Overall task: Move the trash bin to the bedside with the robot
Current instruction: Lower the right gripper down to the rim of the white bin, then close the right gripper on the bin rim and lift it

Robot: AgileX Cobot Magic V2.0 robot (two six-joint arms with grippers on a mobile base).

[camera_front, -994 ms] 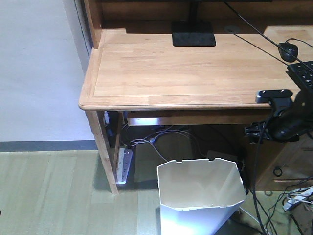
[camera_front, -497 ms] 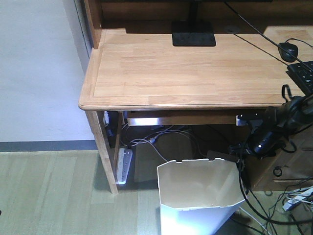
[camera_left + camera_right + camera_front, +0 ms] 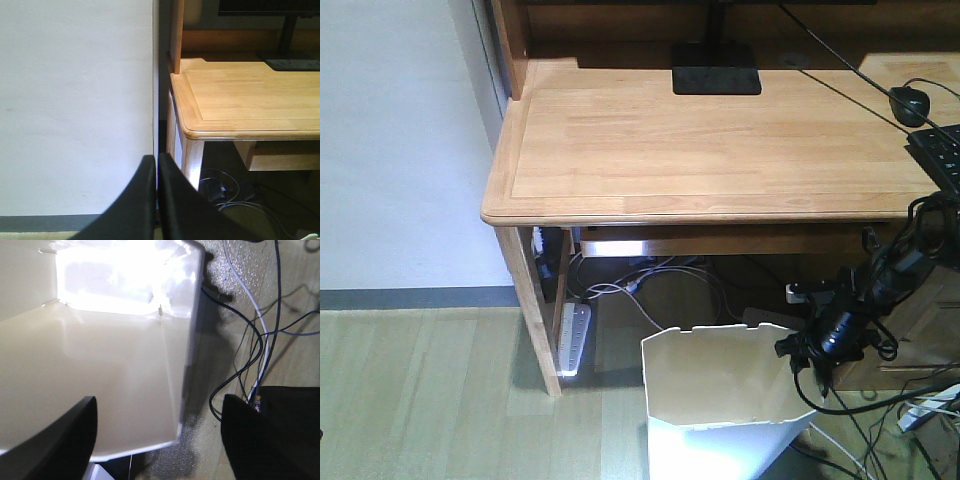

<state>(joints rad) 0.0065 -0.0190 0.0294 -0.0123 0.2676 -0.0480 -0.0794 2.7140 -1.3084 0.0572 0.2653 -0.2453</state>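
The white faceted trash bin (image 3: 720,400) stands on the floor in front of the wooden desk, its cream inside (image 3: 100,380) facing up. My right gripper (image 3: 820,365) hangs at the bin's right rim. In the right wrist view this gripper (image 3: 160,440) is open, one finger over the bin's inside and the other over the floor, with the rim's corner (image 3: 177,432) between them, untouched. My left gripper (image 3: 156,200) is shut on nothing, pointing at the white wall beside the desk corner. The bedside is out of view.
The desk (image 3: 700,140) carries a monitor stand (image 3: 716,80), a mouse (image 3: 910,103) and a keyboard (image 3: 940,150). Under it lie a power strip (image 3: 573,338) and tangled cables (image 3: 255,340). A desk leg (image 3: 532,300) stands left of the bin, a drawer unit (image 3: 910,340) right.
My right arm has come down from the desk's edge to the bin's right rim. The bin and the left gripper have not moved.
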